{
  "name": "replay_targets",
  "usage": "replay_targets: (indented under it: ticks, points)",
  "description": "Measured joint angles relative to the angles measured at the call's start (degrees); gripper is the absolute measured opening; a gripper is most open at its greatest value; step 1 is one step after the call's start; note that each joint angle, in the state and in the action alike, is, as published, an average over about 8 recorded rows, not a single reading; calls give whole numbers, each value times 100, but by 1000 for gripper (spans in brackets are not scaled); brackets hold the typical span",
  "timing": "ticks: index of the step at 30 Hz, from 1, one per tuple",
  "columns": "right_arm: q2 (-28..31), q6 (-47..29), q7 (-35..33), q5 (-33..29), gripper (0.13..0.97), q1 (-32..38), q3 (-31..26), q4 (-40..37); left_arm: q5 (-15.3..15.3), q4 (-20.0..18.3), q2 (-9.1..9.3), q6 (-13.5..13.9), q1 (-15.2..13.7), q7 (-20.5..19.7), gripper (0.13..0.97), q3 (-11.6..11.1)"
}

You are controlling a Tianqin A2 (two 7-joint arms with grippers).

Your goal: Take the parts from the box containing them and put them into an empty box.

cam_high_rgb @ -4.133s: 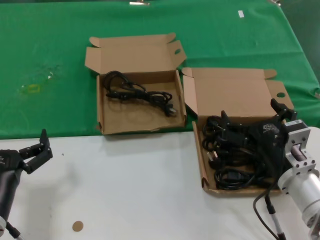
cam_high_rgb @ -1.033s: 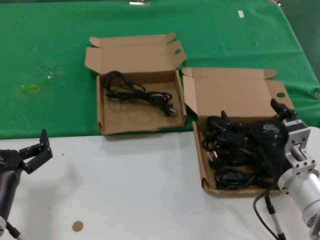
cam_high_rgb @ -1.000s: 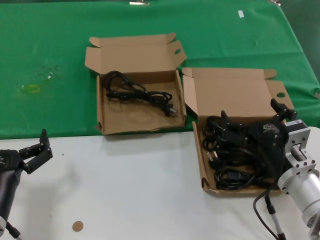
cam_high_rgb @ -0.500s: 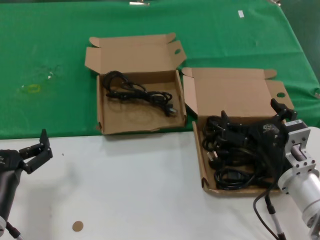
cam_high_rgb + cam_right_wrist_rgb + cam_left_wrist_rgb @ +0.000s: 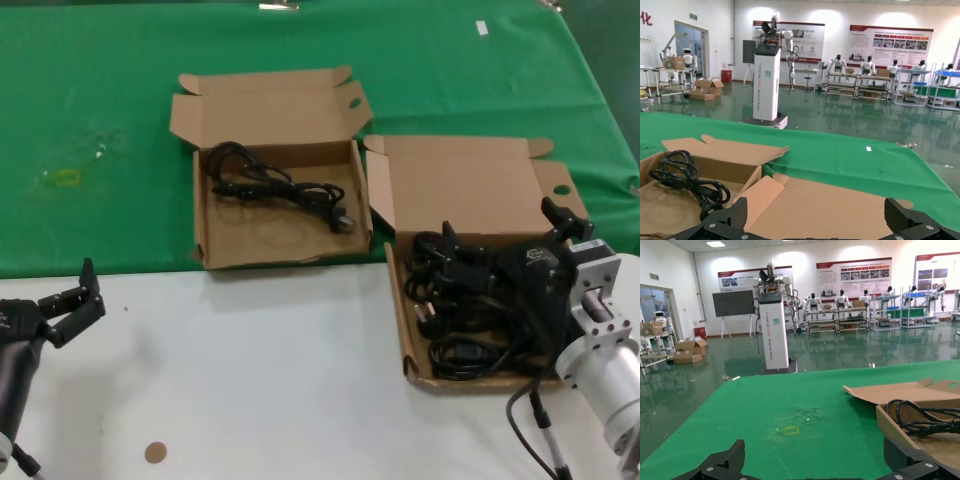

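Head view, contents listed by size.

Counter point(image 5: 250, 380): one, white at the near side, with one green cloth point(image 5: 120, 130) over the far half. Both boxes straddle or sit near the seam, within reach of either arm.

Boxes: two, both shallow cardboard, lids folded back so the trays lie open from above. The full box point(image 5: 470, 190) sits at 3 o'clock on the counter, directly under the right arm, which suits that arm as the picker. The receiving box point(image 5: 215, 235) sits at 12 o'clock, just beside the full one, their corners nearly touching, so the carry is short.

Claws: two. The right claw point(image 5: 497, 252) hangs low over the full box, its fingers spread wide above the heap and, as far as can be judged, closed on nothing; likely poised to pick. The left claw point(image 5: 72, 300) is parked at 9 o'clock over bare counter, fingers apart, empty.

Cords: one black cord point(image 5: 275, 185) lies loosely coiled in the receiving box. The cord pile point(image 5: 455, 320) in the full box is tangled and partly hidden by the claw; several, exact count not readable.

Brown disc point(image 5: 154, 452): one, at 7 o'clock.
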Motion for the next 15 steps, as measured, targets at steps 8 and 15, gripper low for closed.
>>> replay_targets:
  ticks: [8,15]
  points:
    - [0,0,0,0,966,0,0,0,0,0,0,0,0,0,966,0]
    - [0,0,0,0,966,0,0,0,0,0,0,0,0,0,966,0]
